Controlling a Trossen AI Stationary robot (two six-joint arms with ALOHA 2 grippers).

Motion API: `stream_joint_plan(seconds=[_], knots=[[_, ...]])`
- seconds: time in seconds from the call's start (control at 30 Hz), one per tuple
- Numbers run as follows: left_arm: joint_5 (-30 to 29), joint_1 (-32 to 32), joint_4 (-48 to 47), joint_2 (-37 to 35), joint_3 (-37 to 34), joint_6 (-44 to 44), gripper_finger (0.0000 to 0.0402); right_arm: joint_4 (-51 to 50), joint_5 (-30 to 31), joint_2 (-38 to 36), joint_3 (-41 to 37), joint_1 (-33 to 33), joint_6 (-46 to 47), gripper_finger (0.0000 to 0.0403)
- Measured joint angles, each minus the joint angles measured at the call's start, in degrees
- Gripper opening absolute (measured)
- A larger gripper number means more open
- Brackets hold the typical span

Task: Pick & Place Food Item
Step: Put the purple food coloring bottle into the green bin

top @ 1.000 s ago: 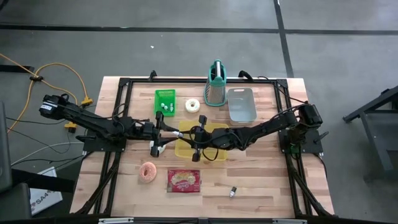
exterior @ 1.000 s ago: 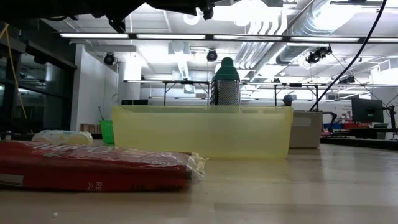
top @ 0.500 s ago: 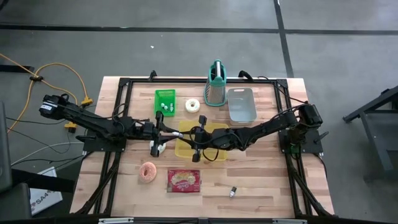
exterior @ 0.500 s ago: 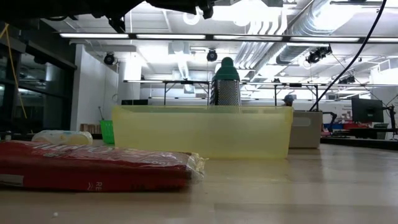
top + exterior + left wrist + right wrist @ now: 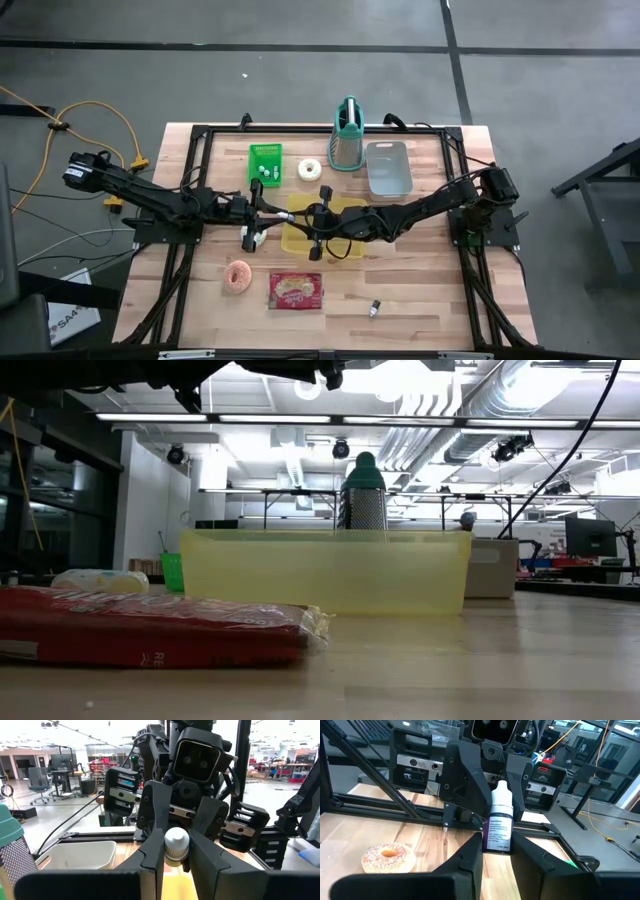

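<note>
A small dropper bottle [image 5: 498, 825] with a white cap and a printed label stands upright in the air over the yellow bin [image 5: 348, 250]. My left gripper [image 5: 176, 865] and my right gripper [image 5: 497, 865] come level from opposite sides; the left one is shut on it and the right one is starting to open. A sprinkled donut [image 5: 238, 276] and a red food packet [image 5: 296, 290] lie flat on the table near its front edge. My left gripper pinches the bottle's white cap [image 5: 176, 844] between its two fingers, coming level from the table's left side. The bottle stands upright, lifted clear of the bin. My right gripper is starting to release the lower part of the bottle's body [image 5: 497, 846] between its two fingers, coming level from the table's right side, below the other gripper's hold. The bottle's base is hidden between the fingers.
At the far edge stand a green-topped grater [image 5: 347, 135] and a grey bin [image 5: 388, 168], with a green pack [image 5: 265, 163] and a white roll [image 5: 310, 169] to their left. A small dark piece [image 5: 375, 309] lies near the front. A black frame [image 5: 300, 130] rims the table.
</note>
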Motion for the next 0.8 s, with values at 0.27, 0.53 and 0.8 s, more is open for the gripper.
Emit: stream_joint_plan(seconds=[0.27, 0.53, 0.8], knots=[[0.15, -0.02, -0.04, 0.00, 0.00, 0.00, 0.0061, 0.00, -0.01, 0.02, 0.02, -0.02, -0.05, 0.0126], [0.13, -0.01, -0.03, 0.00, 0.00, 0.00, 0.0061, -0.43, -0.02, 0.02, 0.02, -0.02, -0.04, 0.0165], [-2.28, -0.02, -0.13, 0.00, 0.00, -0.35, 0.0061, -7.14, 4.29, 0.02, 0.02, -0.02, 2.39, 0.0192]])
